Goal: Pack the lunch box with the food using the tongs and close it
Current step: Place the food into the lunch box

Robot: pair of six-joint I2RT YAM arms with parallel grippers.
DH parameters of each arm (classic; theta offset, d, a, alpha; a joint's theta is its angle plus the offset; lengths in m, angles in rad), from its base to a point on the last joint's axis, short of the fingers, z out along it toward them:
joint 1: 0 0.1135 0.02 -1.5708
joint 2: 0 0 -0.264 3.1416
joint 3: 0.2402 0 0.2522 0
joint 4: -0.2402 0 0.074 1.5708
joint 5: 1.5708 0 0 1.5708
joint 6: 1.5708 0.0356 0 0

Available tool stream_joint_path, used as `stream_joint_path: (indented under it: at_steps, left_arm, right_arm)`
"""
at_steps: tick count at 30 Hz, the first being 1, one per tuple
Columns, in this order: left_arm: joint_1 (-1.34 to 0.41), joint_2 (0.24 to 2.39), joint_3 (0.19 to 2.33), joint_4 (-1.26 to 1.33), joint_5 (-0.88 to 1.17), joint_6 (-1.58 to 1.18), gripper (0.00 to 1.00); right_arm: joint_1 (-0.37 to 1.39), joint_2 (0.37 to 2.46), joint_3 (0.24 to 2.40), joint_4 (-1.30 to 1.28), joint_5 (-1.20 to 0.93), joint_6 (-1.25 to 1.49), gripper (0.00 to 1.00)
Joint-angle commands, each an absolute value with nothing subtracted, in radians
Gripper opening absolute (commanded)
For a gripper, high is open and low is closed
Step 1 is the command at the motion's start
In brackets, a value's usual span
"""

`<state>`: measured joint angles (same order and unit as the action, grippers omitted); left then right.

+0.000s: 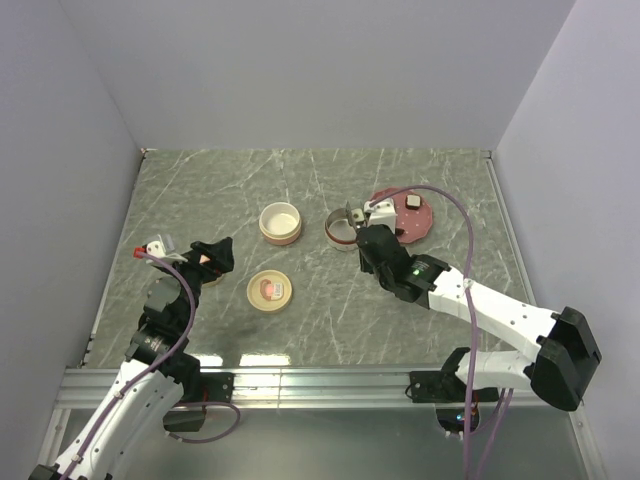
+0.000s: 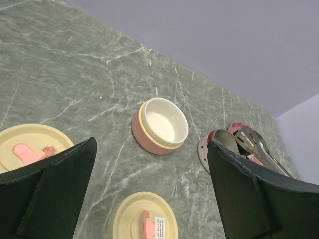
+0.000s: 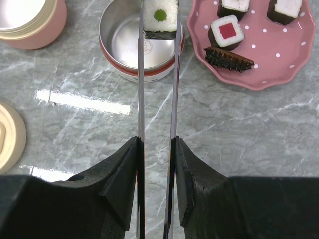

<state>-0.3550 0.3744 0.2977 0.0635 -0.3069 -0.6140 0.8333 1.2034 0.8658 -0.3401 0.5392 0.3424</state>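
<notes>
My right gripper (image 3: 156, 144) is shut on the thin metal tongs (image 3: 140, 89), one arm against each finger. The tong tips pinch a white rice piece of food with a green centre (image 3: 160, 17) just above the open metal bowl (image 3: 119, 45) of the lunch box. More food lies on the pink plate (image 3: 259, 74): a red-centred piece (image 3: 227, 31), two white ones (image 3: 285, 9) and a dark strip (image 3: 228, 59). In the top view, the right gripper (image 1: 368, 238) sits between the metal bowl (image 1: 335, 232) and the plate (image 1: 425, 222). My left gripper (image 2: 152, 164) is open and holds nothing.
A pink bowl with a cream inside (image 2: 160, 125) stands left of the metal bowl. One cream lid with a pink tab (image 2: 143, 219) lies between the left fingers, and another (image 2: 30, 144) lies under the left finger. Walls close in the table at the back and sides.
</notes>
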Motion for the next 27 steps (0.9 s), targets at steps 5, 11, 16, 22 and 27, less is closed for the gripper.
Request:
stream_joint_path:
  at_steps: [5,11,16,22,27]
  left_arm:
    - [-0.357,0.370,0.298,0.094,-0.291,-0.612,0.99]
    - [-0.357,0.370,0.296,0.095,-0.291,-0.612,0.99]
    - [-0.357,0.371,0.295,0.097,-0.290,-0.612,1.00]
    - [-0.357,0.374,0.296,0.097,-0.288,-0.612,0.99]
    - [-0.359,0.374,0.296,0.097,-0.290,-0.614,1.00]
  right_arm:
    - [0.839,1.230,0.931,-0.264,0.554,0.341,0.18]
    - [0.848,1.255,0.942,-0.267,0.543,0.339,0.28]
    - [0.851,1.261,0.946,-0.272,0.543,0.336,0.33]
    - [0.854,1.272,0.953,-0.281,0.545,0.334,0.38]
    - [0.857,1.276,0.956,-0.284,0.554,0.333,0.40]
